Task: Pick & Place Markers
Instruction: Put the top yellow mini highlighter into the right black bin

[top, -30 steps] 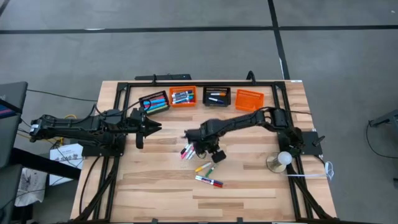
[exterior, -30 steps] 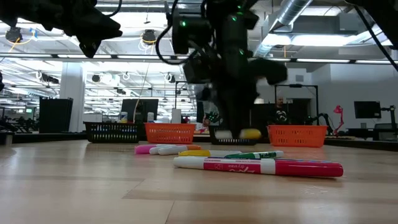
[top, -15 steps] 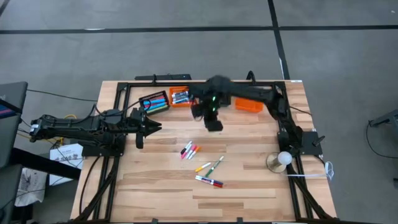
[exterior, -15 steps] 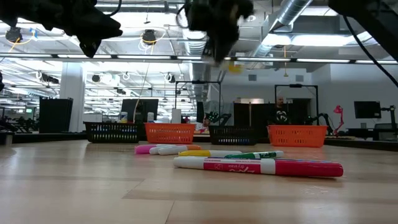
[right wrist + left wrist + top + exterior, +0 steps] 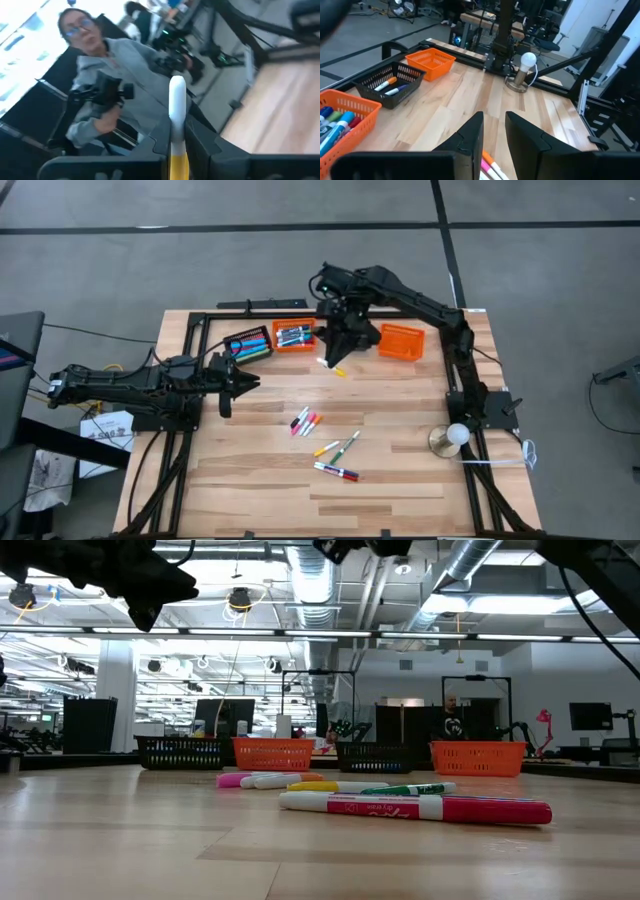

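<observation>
Now, right gripper (image 5: 337, 360): raised high over the back of the table, fingers pinched on a yellow-and-white marker (image 5: 176, 125) whose white end sticks out past the fingertips.
Held marker from above: a pale tip with a yellow end showing just below the dark wrist, over bare wood.
Under and behind the right gripper: a row of four mesh baskets along the back edge; the black basket (image 5: 390, 86) with a few markers lies mostly under the arm.
To its outer side: the orange basket (image 5: 400, 342), just beside the wrist.
To its other side: a second orange basket (image 5: 293, 336) holding dark and blue markers, then a black basket (image 5: 247, 343) with blue and green ones.
Left gripper (image 5: 494, 135): waiting raised at the left side of the table, fingers a little apart, nothing between them.
Ahead of the left gripper: loose markers on the table (image 5: 250, 480), well apart from both grippers.
Loose markers: a pink and white cluster (image 5: 304, 422), a yellow one (image 5: 326, 448), a green one (image 5: 346, 447), and a white-and-red one (image 5: 337, 472) nearest the front.
Near the right arm's base: a lamp with a round white bulb (image 5: 455, 436).
Beyond the table: a person in a grey top (image 5: 115, 85), seen in the right wrist view.
In the way: nothing visible between the raised marker and the baskets.
</observation>
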You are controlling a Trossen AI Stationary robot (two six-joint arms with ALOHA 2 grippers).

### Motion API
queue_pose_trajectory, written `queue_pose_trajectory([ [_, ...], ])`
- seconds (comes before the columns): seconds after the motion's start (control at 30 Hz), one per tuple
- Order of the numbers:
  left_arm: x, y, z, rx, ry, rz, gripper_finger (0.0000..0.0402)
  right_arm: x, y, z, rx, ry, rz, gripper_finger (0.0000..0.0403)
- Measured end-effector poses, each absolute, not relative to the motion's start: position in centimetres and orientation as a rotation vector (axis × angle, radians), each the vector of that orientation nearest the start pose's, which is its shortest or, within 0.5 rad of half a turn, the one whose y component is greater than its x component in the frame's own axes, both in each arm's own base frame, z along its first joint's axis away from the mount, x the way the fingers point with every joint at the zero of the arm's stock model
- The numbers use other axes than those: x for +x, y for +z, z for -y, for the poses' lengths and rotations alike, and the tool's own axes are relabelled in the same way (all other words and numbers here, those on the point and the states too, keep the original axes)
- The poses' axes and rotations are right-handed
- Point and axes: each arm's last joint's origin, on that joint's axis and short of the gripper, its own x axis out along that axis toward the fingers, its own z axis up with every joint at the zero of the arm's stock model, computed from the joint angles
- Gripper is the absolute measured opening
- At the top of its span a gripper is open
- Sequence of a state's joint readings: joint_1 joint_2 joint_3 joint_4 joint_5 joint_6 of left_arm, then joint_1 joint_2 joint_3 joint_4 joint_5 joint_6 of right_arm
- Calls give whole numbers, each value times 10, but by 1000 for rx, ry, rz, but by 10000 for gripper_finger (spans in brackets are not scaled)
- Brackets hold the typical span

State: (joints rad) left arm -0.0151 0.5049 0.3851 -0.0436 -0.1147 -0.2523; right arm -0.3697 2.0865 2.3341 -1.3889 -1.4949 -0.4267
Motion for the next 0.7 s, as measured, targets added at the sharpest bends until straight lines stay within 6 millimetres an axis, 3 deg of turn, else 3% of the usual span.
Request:
queue_pose_trajectory([
  [0.17, 135, 246, -1, -241, 120, -149, 80, 392, 393, 117, 562, 1149, -407, 17],
  [0.33, 135, 246, -1, -241, 120, -149, 80, 392, 391, 117, 556, 1105, -447, 26],
  [0.5, 135, 246, -1, -241, 120, -148, 80, 388, 377, 119, 448, 776, -744, 16],
  [0.7, 135, 246, -1, -240, 126, -148, 80, 381, 358, 122, 73, 198, -1211, 27],
])
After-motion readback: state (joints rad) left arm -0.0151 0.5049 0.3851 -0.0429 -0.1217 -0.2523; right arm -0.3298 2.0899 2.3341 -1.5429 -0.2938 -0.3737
